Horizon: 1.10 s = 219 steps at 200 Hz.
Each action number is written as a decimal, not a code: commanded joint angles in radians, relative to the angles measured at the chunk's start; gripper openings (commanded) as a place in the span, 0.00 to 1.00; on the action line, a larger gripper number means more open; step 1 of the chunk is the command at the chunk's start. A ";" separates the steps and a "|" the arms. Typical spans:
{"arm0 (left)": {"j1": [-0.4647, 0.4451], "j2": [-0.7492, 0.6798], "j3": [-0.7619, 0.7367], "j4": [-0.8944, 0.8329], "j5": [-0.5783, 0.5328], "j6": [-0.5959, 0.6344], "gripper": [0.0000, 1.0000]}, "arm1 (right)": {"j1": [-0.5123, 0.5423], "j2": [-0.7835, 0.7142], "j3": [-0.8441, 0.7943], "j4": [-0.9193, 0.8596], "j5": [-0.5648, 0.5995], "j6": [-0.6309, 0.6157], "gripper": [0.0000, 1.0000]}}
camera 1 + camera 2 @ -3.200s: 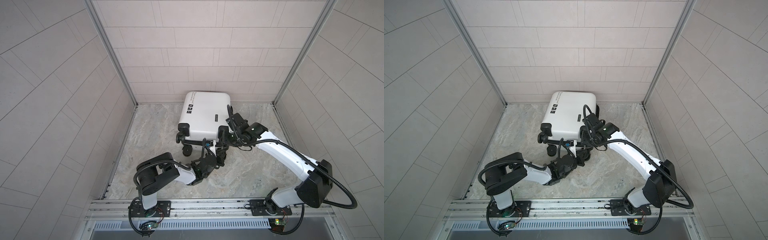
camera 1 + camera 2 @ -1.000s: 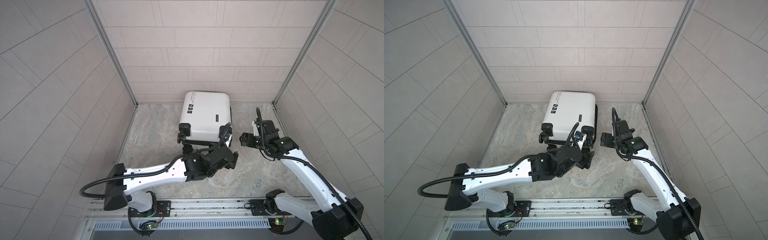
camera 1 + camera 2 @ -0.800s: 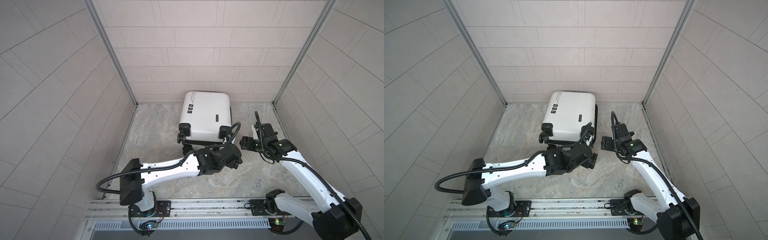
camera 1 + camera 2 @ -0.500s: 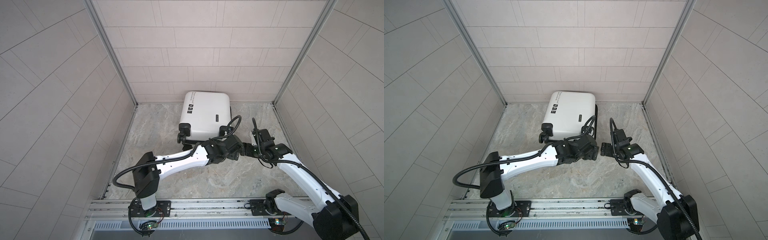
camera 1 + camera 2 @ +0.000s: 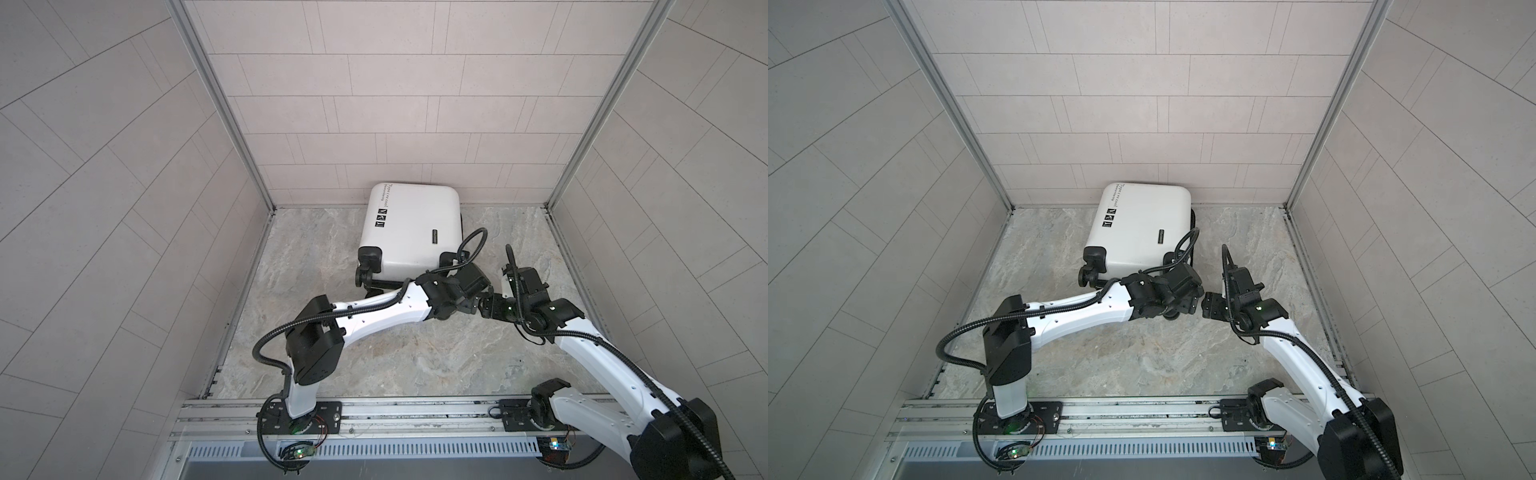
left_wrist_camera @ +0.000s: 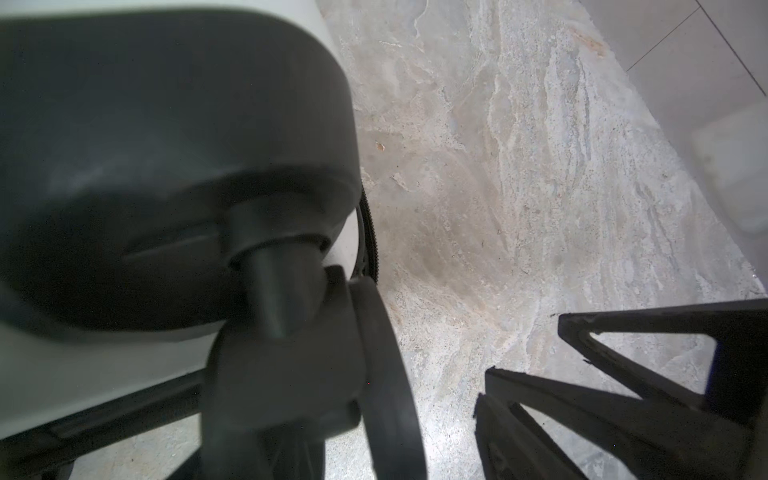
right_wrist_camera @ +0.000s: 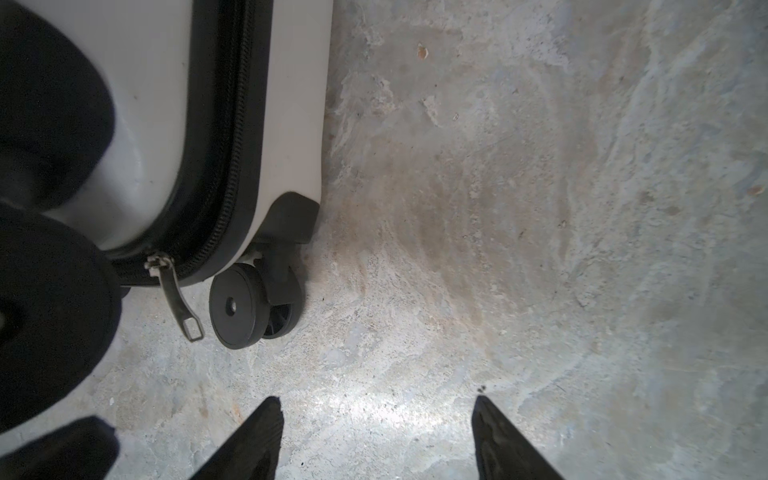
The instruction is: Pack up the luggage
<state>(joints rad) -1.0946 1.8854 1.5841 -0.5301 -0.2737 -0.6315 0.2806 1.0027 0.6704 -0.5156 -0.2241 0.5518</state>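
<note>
Both grippers [image 5: 1191, 304] [image 5: 1207, 306] beside luggage [image 5: 1142, 224] — seemingly apart.

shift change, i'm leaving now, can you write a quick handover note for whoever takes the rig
Grippers: left gripper looks open, empty, close by a wheel at the near right corner of the luggage; right gripper open, empty, over the floor.
Things: luggage lies flat against the back wall, wheels toward the rig.
Done: shell shut; zip still open along the visible side, zipper pull at the wheel corner.
Left: rest of the zip is hidden; check it and close the open side, then back both arms off.
</note>
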 commanded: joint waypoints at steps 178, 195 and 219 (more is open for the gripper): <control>0.090 -0.081 -0.078 0.048 0.055 0.004 0.00 | 0.083 0.259 -0.057 0.551 -0.323 -0.030 0.41; 0.094 -0.107 -0.085 0.061 0.061 0.006 0.00 | 0.070 0.255 -0.056 0.545 -0.347 -0.029 0.42; 0.098 -0.146 -0.103 0.086 0.061 0.014 0.00 | 0.052 0.224 -0.079 0.520 -0.367 -0.029 0.46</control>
<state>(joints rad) -1.0138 1.8214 1.4979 -0.4984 -0.1860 -0.6544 0.3477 1.2617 0.5903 -0.0032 -0.5468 0.5251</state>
